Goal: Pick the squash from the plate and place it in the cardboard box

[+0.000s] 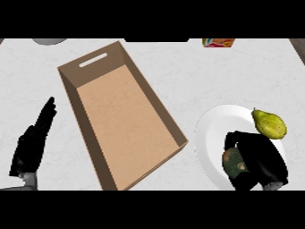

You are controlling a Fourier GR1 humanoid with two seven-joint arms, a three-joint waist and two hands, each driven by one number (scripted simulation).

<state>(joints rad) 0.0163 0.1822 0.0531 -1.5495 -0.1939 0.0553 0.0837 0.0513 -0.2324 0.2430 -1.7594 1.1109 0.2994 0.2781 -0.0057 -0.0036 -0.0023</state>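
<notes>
A dark green, mottled squash (pixel 232 162) lies on the white plate (pixel 214 129) at the lower right. My right hand (pixel 260 154) covers most of it, its black fingers curled round it. A yellow-green pear (pixel 269 124) rests on the plate's upper right edge, just beyond the hand. The open cardboard box (pixel 125 116), with a slot handle in its far wall, stands in the middle, left of the plate. My left hand (pixel 34 141) rests at the lower left of the counter, its fingers straight, apart from the box.
A white round object (pixel 49 41) shows at the top left edge. A small red and orange package (pixel 218 42) sits at the far edge, top right. Dark wood borders both far corners of the white counter.
</notes>
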